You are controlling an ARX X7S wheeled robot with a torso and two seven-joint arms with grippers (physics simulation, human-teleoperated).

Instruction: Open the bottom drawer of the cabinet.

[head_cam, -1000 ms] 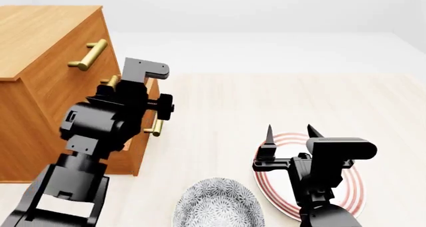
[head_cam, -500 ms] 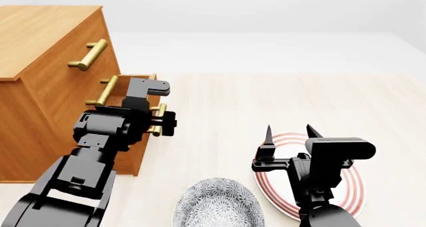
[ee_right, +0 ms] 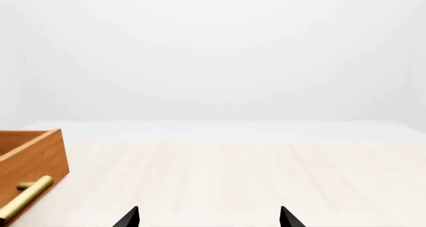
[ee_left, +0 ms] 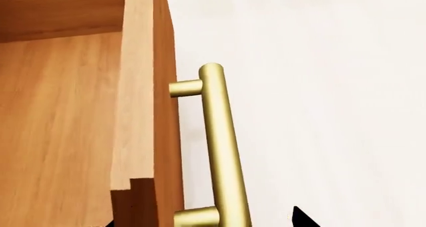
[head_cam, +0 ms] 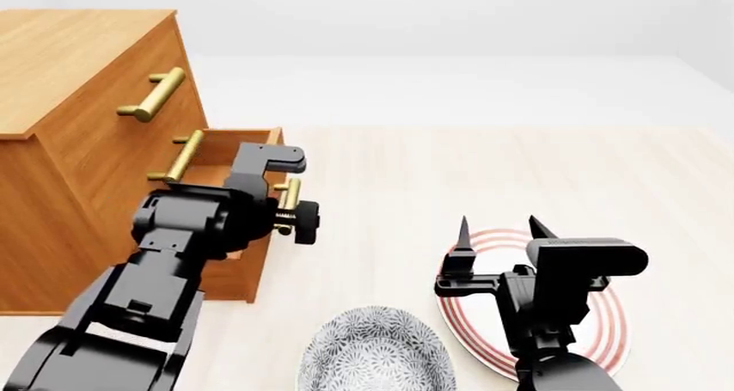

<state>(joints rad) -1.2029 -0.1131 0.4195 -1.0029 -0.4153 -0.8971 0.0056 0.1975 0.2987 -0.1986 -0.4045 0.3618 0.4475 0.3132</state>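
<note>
Bottom drawer [head_cam: 235,163] juts from cabinet [head_cam: 69,82] toward the plate [head_cam: 608,322] — handle [ee_left: 223,147] crosswise; left pincer [head_cam: 287,215] open around it; right pincer [head_cam: 499,232] released.

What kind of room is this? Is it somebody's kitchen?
Probably not a real room: it looks like a bare simulated tabletop. A wooden cabinet stands on a pale wood surface, with a patterned bowl and striped plate, and blank white behind.
</note>
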